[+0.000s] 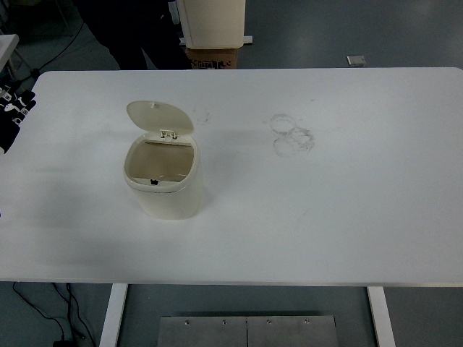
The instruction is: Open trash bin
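Observation:
A small cream trash bin [165, 189] stands upright on the white table [325, 217], left of centre. Its round lid [160, 117] is swung up and back on its hinge, and the inside shows open. My left hand [12, 116], black with white marks, shows only partly at the table's left edge, well apart from the bin. The right arm is out of view.
Faint ring marks [293, 134] lie on the table right of the bin. Beyond the far edge stand a cream cabinet [211, 22] and a cardboard box [213, 58]. A dark shape [119, 32] stands at the top left.

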Controlling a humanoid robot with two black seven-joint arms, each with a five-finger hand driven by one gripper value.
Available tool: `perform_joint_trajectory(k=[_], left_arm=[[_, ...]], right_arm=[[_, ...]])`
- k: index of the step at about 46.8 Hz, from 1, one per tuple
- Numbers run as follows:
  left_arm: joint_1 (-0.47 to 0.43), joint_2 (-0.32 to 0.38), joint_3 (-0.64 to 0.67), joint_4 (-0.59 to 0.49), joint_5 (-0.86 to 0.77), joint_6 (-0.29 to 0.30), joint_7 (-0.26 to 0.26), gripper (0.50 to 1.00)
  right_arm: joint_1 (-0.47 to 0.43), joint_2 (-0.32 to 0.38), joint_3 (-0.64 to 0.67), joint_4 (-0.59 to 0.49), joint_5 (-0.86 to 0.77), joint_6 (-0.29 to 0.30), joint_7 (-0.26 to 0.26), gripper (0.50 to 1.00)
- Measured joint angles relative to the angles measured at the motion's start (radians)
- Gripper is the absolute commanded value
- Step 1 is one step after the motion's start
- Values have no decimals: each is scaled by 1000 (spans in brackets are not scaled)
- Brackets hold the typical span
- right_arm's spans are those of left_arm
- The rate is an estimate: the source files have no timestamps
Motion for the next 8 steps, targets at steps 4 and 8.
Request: perform_joint_trajectory(k=[4,8], left_arm=[[0,0,0,0,0,-1,0,1000],[0,0,0,0,0,-1,0,1000]], right_arm=[[0,0,0,0,0,0,0,991],[0,0,-1,0,-2,0,0,991]])
